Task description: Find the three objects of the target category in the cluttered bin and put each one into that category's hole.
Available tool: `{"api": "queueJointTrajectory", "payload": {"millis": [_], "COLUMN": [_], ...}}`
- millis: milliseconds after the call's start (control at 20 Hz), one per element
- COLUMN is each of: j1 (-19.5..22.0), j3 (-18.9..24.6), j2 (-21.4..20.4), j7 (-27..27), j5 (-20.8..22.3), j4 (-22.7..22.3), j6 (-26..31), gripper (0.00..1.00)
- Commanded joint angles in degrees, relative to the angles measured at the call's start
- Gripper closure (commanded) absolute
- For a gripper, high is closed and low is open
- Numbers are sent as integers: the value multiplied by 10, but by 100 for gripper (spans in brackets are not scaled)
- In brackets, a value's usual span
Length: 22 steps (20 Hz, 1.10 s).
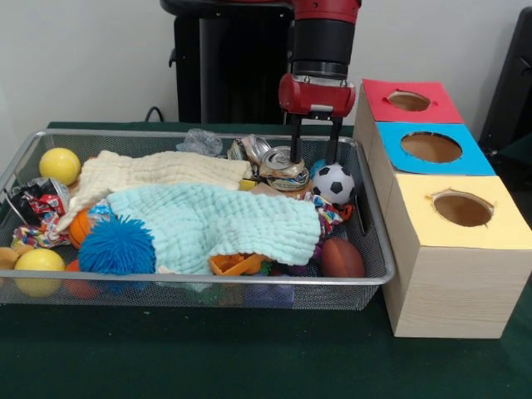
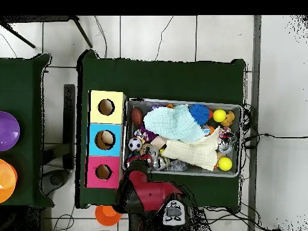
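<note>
The wire-mesh bin (image 1: pixel 208 281) is full of toys and cloths; it also shows in the overhead view (image 2: pixel 236 108). One knotted rope toy (image 1: pixel 35 236) lies at the bin's left end. Another rope toy (image 1: pixel 329 213) peeks out from under the light blue cloth (image 1: pixel 216 220), just below the soccer ball (image 1: pixel 334 183). A third is not visible. My gripper (image 1: pixel 314 160) hangs open at the bin's far right part, its fingers (image 1: pixel 295 137) close to a crushed can (image 1: pixel 285 169) and the soccer ball, holding nothing. In the overhead view the red arm (image 2: pixel 144 189) hides the gripper.
Three wooden boxes with holes stand right of the bin: red (image 1: pixel 407 101), blue (image 1: pixel 431 147), yellow (image 1: pixel 461 208). A cream cloth (image 1: pixel 158 170), a blue spiky ball (image 1: pixel 116 247), yellow balls (image 1: pixel 60 165), a brown football (image 1: pixel 341 258) and foil wrappers (image 1: pixel 199 141) fill the bin.
</note>
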<state>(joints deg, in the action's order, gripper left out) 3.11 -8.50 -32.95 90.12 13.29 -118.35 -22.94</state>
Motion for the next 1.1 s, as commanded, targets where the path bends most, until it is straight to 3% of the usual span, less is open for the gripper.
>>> {"api": "queueJointTrajectory", "payload": {"millis": [50,550,850,1100], "j1": [39,72,60,69], "j3": [27,48,44,68], "j2": [6,-15,3,11], "j7": [123,122,129,133], "j5": [-12,-1,-31,-13], "j4": [54,48,54,53], "j6": [-51,-40,-60,-62], "gripper": [0,0,0,0]}}
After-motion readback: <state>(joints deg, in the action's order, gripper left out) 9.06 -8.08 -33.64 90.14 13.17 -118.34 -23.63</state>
